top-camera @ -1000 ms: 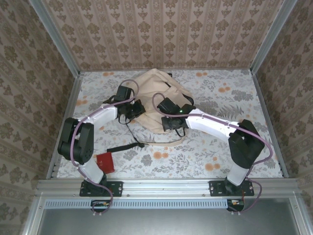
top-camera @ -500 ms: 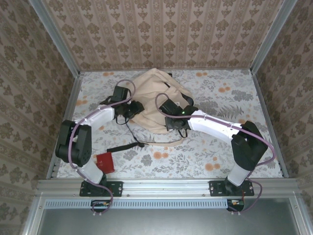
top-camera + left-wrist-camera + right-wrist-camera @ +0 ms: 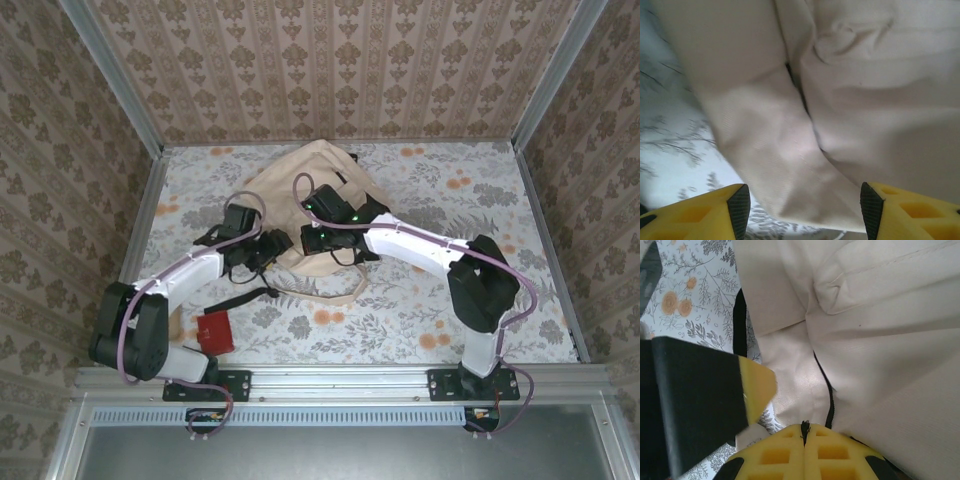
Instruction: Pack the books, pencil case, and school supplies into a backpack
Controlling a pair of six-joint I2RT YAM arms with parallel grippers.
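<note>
The cream canvas backpack [image 3: 318, 185] lies slumped at the middle of the table. My right gripper [image 3: 318, 238] is at its near edge, shut on the small black zipper pull [image 3: 804, 426] where the black zipper [image 3: 830, 407] ends. My left gripper [image 3: 266, 248] is open just to the left, its yellow fingers [image 3: 737, 205] spread wide over a fold of the canvas [image 3: 790, 160] without touching it. The red squarish school-supplies item [image 3: 214, 330] lies on the table near the left arm's base. The books and the pencil case are out of view.
A black strap [image 3: 245, 298] and a beige strap loop [image 3: 335, 293] trail from the backpack toward the near edge. Flowered tablecloth [image 3: 470, 200] lies bare to the right. Patterned walls close in the back and both sides.
The right gripper moved left and the left gripper nearer. The right gripper travelled along the backpack's near edge, the canvas shifted left with it, and the left arm swung down toward the table's left front.
</note>
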